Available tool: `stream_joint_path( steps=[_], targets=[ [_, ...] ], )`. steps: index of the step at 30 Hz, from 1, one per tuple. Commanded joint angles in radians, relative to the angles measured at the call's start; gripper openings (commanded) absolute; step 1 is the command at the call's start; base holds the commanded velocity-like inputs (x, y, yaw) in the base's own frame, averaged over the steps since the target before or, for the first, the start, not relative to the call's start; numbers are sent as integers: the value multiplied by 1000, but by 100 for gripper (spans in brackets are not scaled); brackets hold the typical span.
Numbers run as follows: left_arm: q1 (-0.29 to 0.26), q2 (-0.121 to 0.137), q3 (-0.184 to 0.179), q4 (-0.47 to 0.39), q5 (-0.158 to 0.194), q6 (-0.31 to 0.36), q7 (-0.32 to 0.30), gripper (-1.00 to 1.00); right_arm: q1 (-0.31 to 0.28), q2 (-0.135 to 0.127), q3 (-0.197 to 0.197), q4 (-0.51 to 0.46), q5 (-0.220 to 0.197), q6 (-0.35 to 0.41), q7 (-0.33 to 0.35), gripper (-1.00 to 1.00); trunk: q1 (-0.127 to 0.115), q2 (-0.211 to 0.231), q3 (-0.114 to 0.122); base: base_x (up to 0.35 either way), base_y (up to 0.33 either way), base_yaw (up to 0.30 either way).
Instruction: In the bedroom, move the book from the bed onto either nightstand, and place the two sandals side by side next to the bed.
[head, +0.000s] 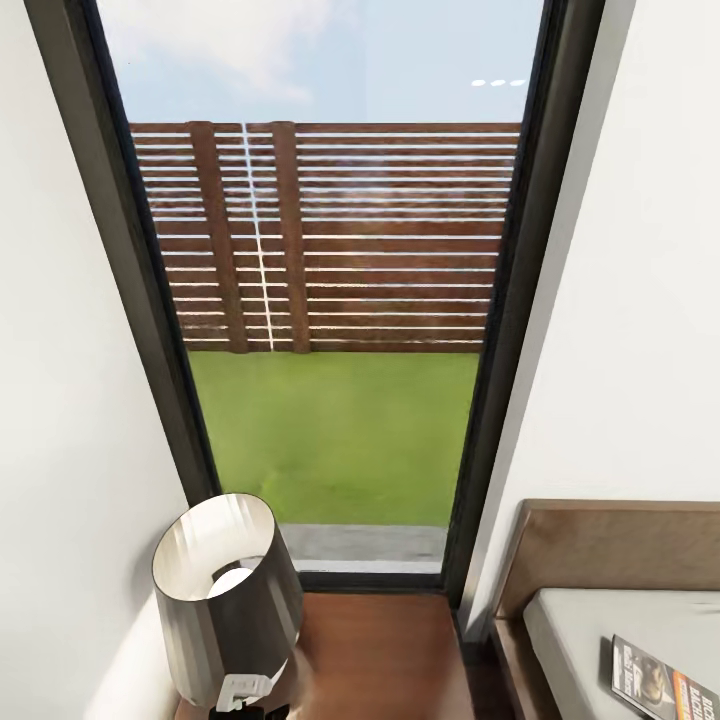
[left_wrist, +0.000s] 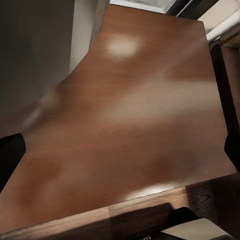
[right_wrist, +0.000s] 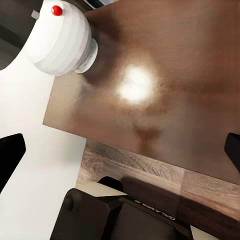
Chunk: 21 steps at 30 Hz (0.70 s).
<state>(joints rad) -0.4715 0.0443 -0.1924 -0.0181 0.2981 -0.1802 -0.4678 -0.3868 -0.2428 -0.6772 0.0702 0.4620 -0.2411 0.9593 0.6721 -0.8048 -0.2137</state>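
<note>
Reddish-brown nightstand (head: 400, 650) sits below the window (head: 330, 300), lamp (head: 228, 590) on its left part, right part bare. Book (head: 655, 682) lies flat on the bed (head: 600, 620) mattress, near the headboard, well apart from the nightstand top. Sandals: can't say where. Left pincer (left_wrist: 120, 150) and right pincer (right_wrist: 120, 150) both look spread wide, holding nothing. Book should be light, thin, floppy, cover slick. I'd pinch it along the spine edge; mattress give should help get a finger under.
</note>
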Motion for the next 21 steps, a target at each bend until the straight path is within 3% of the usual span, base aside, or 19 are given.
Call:
stream_joint_path(
  steps=[1,13,15,16,18,19,21],
  targets=[
    [-1,0,-9,1,9,-4,-3,100,-1,-1,-8,3,9,-6,0,100,0,-1,-1,0,0,0],
    [-1,0,-9,1,9,-4,-4,100,-1,-5,-11,1,7,-9,-1,100,0,-1,-1,0,0,0],
    [-1,0,-9,1,9,-4,-4,100,-1,-64,-13,1,-3,-22,-1,100,0,-1,-1,0,0,0],
    [-1,0,-9,1,9,-4,-4,100,-1,-141,-15,1,-46,-26,-2,100,0,-1,-1,0,0,0],
    [-1,0,-9,1,8,-4,-5,100,-1,-213,-16,0,-126,-27,-2,100,0,-1,-1,0,0,0],
    [-1,0,-9,1,8,-4,-5,100,-1,-246,-16,0,-172,-27,-3,100,0,-1,-1,0,0,0],
    [-1,0,-9,1,7,-4,-5,100,-1,-277,-16,-1,-215,-27,-3,100,0,-1,-1,0,0,0]
  ],
)
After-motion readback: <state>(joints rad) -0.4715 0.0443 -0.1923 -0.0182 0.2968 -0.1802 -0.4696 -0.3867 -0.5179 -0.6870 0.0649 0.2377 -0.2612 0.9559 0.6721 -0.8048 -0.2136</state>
